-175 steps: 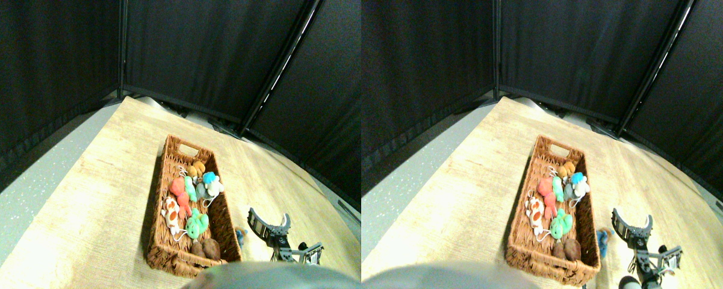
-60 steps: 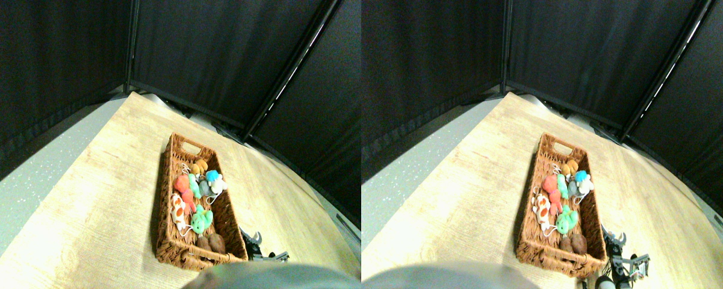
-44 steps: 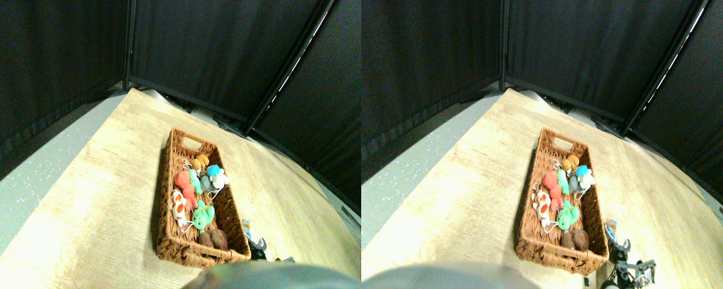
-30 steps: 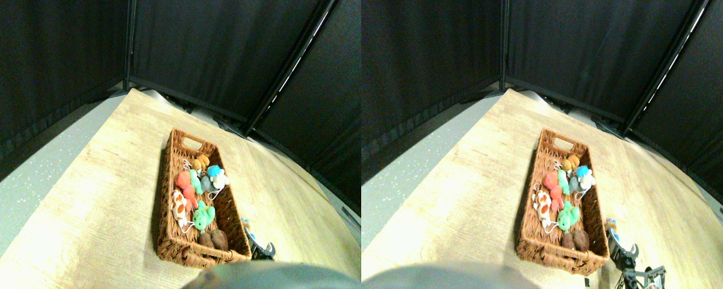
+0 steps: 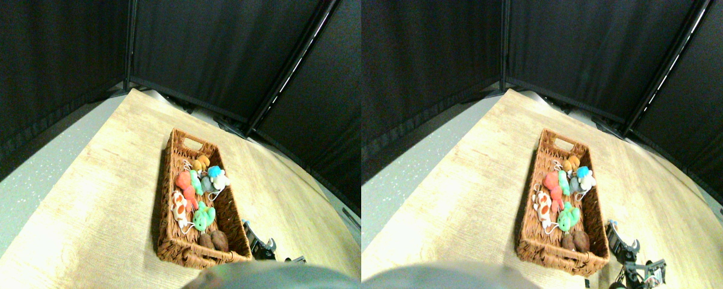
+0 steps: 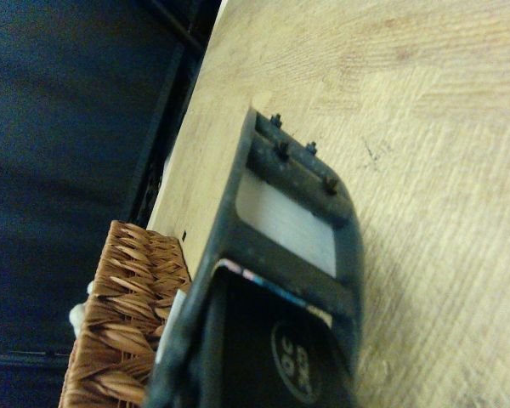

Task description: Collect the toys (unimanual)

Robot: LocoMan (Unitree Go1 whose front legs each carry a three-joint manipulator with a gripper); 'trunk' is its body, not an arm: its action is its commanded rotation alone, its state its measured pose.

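Your wide view shows the wicker basket (image 5: 200, 201) on the wooden table (image 5: 90, 205) with all the toys (image 5: 197, 191) but a small blue one inside it; the wrist view catches only the basket's wall. Your right gripper (image 5: 259, 242) sits low, just beside the basket's near right corner; I cannot tell whether it grips anything.

Right manipulator (image 5: 263, 248): reaching in from lower right, low over the desk, mostly cut off at the frame's bottom edge.
Jaws: pointing up and away from the camera, curved dark tips showing; gap not readable.
Wrist view: dark open jaw frame (image 6: 293, 217) filling the lower middle, small studs along its outer edge.
Load: nothing visible in the grip.
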